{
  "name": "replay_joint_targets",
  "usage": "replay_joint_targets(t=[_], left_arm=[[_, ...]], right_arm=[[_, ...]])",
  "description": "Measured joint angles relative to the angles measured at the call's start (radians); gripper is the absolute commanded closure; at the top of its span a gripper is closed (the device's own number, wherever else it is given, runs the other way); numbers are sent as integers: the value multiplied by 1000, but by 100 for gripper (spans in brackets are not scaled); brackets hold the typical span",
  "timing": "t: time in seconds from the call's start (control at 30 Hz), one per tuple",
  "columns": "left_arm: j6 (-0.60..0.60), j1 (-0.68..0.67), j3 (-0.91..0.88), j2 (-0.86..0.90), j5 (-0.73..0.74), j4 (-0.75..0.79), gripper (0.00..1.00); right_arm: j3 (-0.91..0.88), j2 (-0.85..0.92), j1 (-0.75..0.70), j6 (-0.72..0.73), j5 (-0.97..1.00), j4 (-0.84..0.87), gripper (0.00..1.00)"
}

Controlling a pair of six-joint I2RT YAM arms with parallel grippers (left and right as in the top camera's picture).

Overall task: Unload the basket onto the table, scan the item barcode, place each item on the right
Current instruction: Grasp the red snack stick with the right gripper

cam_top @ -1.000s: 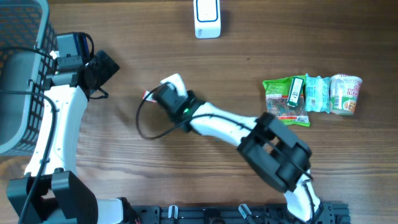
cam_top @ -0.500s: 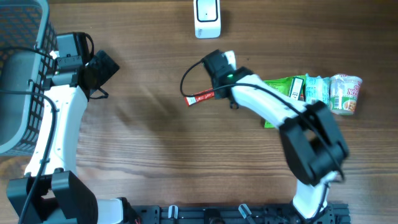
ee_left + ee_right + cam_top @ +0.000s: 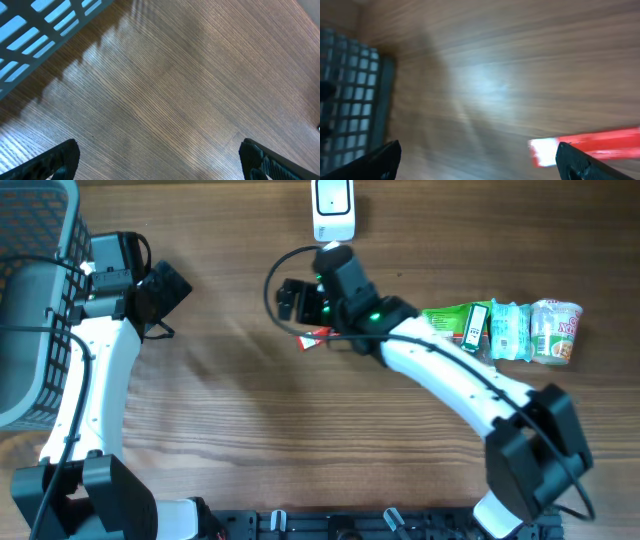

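Right fingers point(image 3: 293, 300) swung left, red packet point(image 3: 314, 337) beside

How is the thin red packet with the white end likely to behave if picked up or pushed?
The thin red packet looks flat and slim, so it is probably light and floppy if held by one end. Lying flat on the wooden table, it should slide rather than roll when pushed. Its low edge may be hard to pinch.

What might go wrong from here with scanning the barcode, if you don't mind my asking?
The red packet lies on the table by one finger of the open right gripper, not centred, so a grasp may only nip its end or push it away. The scanner stands close by; a swing could knock it.
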Motion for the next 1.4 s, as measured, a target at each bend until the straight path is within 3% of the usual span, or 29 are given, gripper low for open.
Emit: replay_joint_targets(t=[0.07,0.23,0.3,0.37,0.6,0.97,1.23,1.4], left_arm=[[0,0,0,0,0,0,0],[0,0,0,0,0,0,0],[0,0,0,0,0,0,0],[0,0,0,0,0,0,0],[0,0,0,0,0,0,0],[0,0,0,0,0,0,0],[0,0,0,0,0,0,0],[0,0,0,0,0,0,0]], right_arm=[[0,35,36,48,16,31,14],[-1,148,119,132,143,104,56],[-1,204,142,176,206,120,82],[-2,249,147,208,251,147,95],[-12,307,130,245,331,178,96],[-6,278,127,237,369,-56,92],[-6,153,127,161,376,-246,86],[-6,129,127,130,373,-211,87]])
